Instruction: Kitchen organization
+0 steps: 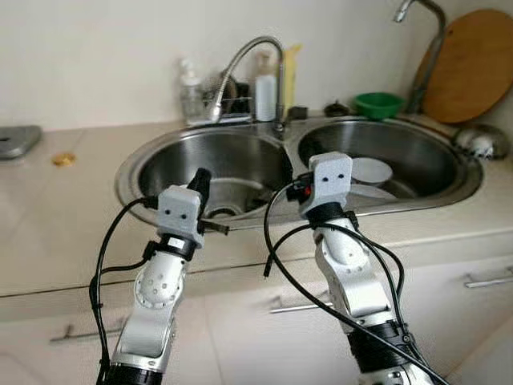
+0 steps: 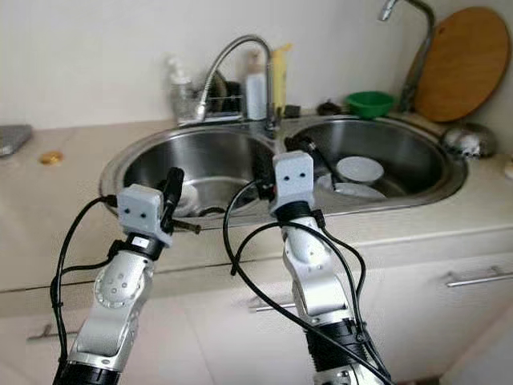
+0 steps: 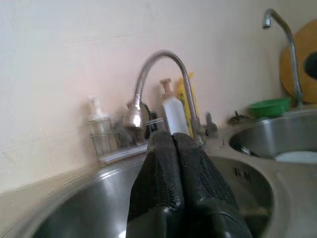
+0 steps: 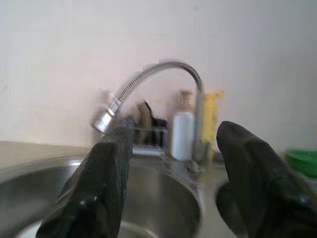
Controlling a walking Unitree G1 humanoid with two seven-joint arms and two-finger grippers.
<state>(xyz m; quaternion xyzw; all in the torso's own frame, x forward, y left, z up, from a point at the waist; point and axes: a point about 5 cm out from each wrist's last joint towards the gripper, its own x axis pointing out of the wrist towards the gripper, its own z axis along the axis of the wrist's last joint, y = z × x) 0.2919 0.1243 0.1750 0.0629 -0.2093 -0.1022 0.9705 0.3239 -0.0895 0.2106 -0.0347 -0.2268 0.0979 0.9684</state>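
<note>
Double steel sink (image 1: pixel 128 172) set into a pale table (image 1: pixel 56 216), taken as landmark. Both arms are raised before its near rim. The left tool (image 3: pixel 173 148) is held over the near edge of the left basin, its two black fingers (image 3: pixel 158 178) pressed together on nothing. The right tool (image 4: pixel 171 163) hangs near the divider between the basins, its fingers (image 4: pixel 106 173) spread wide and empty, pointed toward the gooseneck faucet (image 1: pixel 252 52) that rises behind the divider.

Task objects. In the right basin lie white dishes (image 1: pixel 370 172), apparently a bowl and a plate beneath it; how they touch cannot be made out. Behind the sink, left of the faucet base, a wire rack (image 1: pixel 232 112) carries a clear pump bottle (image 1: pixel 191 88); just beside the faucet stand a white bottle (image 1: pixel 265 88) and a yellow bottle (image 1: pixel 290 76). A green bowl (image 1: pixel 378 104) sits behind the right basin, with a round wooden board (image 1: pixel 473 64) leaning on the wall beside a second tap (image 1: pixel 429 40). A small yellow object (image 1: pixel 64 160) lies on the table well left of the sink.

Progress, as judged: nothing is gripped and the dishes are still in the basin, so the organizing appears to be at an early stage, with most or all of it left.

Labels: no brand or writing is legible on any bottle.
</note>
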